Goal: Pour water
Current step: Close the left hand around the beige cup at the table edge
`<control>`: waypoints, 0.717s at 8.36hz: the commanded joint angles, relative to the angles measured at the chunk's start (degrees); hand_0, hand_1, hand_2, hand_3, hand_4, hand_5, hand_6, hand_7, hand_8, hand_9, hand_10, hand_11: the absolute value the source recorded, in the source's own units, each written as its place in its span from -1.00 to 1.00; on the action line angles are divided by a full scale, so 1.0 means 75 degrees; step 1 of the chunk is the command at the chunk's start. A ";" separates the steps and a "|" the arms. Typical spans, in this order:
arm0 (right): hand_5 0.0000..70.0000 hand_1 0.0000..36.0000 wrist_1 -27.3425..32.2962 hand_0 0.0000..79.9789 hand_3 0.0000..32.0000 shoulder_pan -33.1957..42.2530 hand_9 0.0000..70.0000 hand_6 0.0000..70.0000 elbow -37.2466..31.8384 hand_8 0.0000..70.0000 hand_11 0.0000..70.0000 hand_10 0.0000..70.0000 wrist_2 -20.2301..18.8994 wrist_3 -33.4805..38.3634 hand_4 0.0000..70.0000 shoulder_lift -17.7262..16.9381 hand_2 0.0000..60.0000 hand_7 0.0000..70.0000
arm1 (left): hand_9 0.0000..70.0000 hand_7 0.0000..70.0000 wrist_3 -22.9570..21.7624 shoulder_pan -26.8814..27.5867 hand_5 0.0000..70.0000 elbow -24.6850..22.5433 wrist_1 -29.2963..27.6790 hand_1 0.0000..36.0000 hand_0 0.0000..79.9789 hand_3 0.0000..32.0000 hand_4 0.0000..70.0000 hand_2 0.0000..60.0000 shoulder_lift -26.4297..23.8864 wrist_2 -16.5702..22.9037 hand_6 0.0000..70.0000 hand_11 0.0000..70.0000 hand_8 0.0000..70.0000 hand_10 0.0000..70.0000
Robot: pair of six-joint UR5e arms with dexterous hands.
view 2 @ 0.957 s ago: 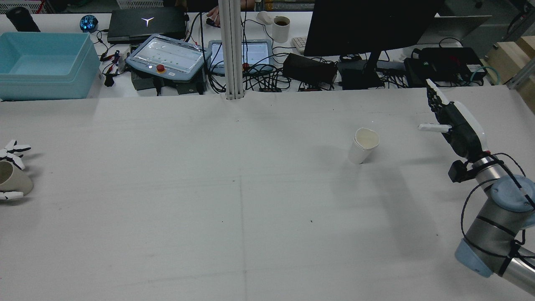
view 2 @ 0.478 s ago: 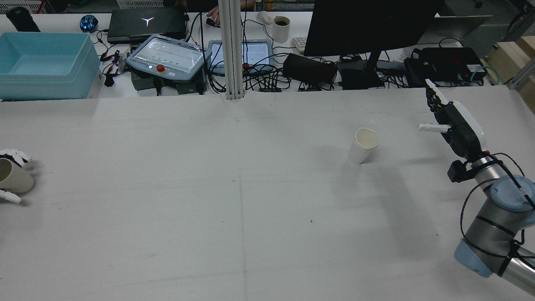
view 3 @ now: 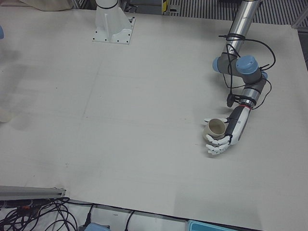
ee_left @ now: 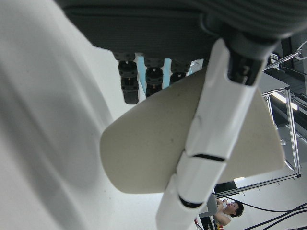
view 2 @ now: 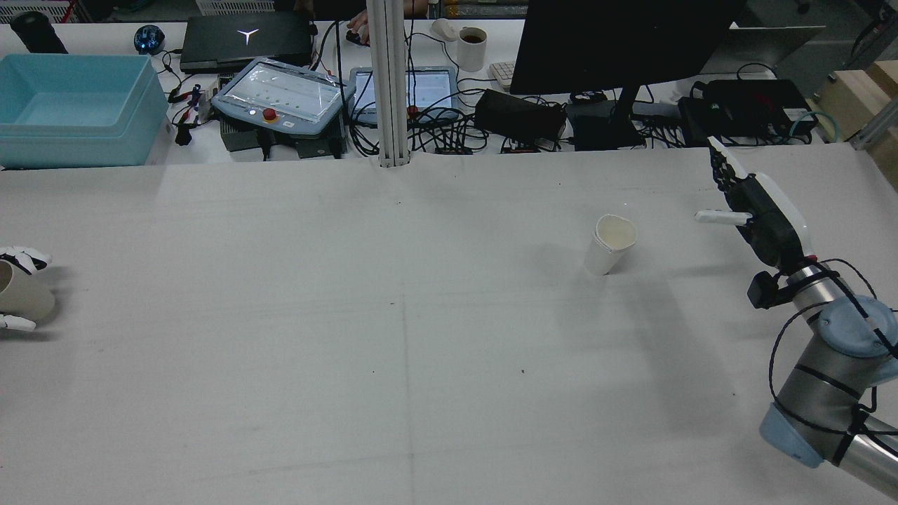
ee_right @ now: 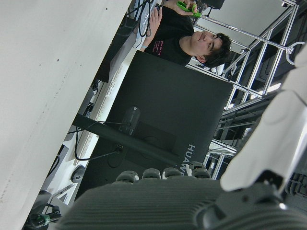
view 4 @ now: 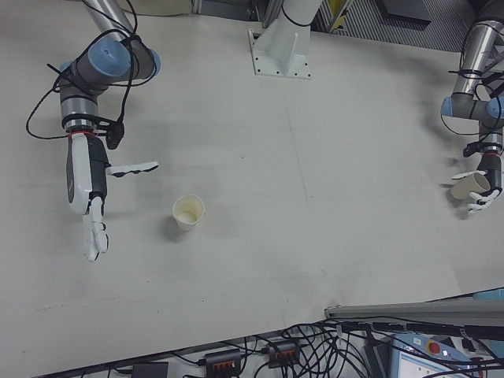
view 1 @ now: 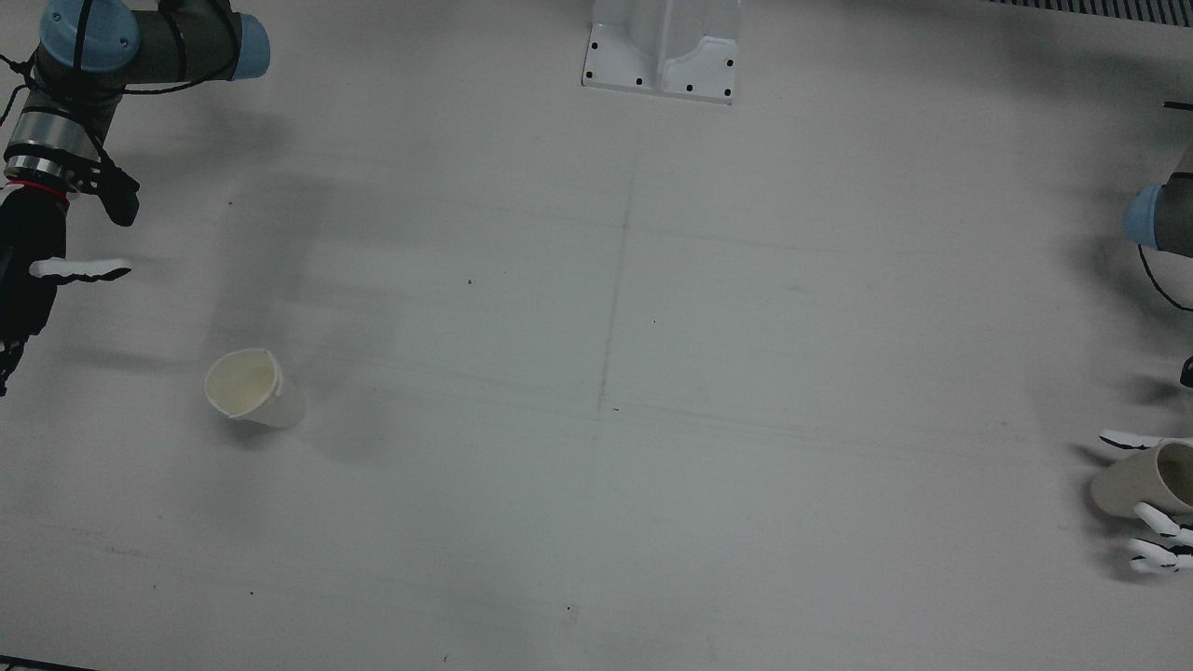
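Observation:
A beige cup (view 2: 25, 295) sits tilted in my left hand (view 2: 22, 258) at the far left edge of the table, also seen in the left-front view as the cup (view 3: 215, 128) in the hand (view 3: 230, 134). In the left hand view a white finger (ee_left: 216, 139) crosses the cup (ee_left: 148, 153). A white paper cup (view 2: 610, 244) stands upright on the table, right of centre. My right hand (view 2: 761, 214) hovers open to its right, apart from it, fingers stretched forward and thumb out sideways.
Behind the table's far edge lie a monitor (view 2: 624, 42), tablets (view 2: 280, 91), cables, a mug (view 2: 471, 48) and a blue bin (view 2: 74, 105). A white post (view 2: 389, 84) rises at the back centre. A person (ee_right: 192, 38) sits beyond the monitor.
My left hand's fingers closed on the beige cup and carried it slightly left and up. My right hand shifted a little left and forward.

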 commanded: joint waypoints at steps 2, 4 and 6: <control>-0.78 -0.51 0.0000 0.05 -1.00 -0.0136 -1.00 -0.99 -0.0196 -1.00 -1.00 -1.00 0.0020 0.0024 -1.00 0.0012 -0.90 -1.00 | -0.11 0.15 -0.0320 -0.0063 1.00 -0.0471 0.0376 0.91 1.00 -1.00 0.78 -0.94 0.0220 0.0018 -0.21 -0.35 -0.39 -0.61; -0.78 -0.52 0.0012 0.05 -1.00 -0.0335 -1.00 -0.98 -0.0291 -1.00 -1.00 -1.00 0.0020 -0.0010 -1.00 0.0198 -0.90 -1.00 | -0.09 0.16 -0.0345 -0.0168 1.00 -0.0483 0.0377 0.92 1.00 -1.00 0.75 -0.89 0.0232 0.0030 -0.19 -0.35 -0.37 -0.61; -0.79 -0.50 0.0012 0.05 -1.00 -0.0569 -1.00 -0.98 -0.0757 -1.00 -1.00 -1.00 0.0043 -0.0057 -1.00 0.0514 -0.88 -1.00 | -0.11 0.15 -0.0322 -0.0180 1.00 -0.0448 0.0377 0.93 1.00 -1.00 0.75 -0.78 0.0302 0.0030 -0.20 -0.36 -0.39 -0.61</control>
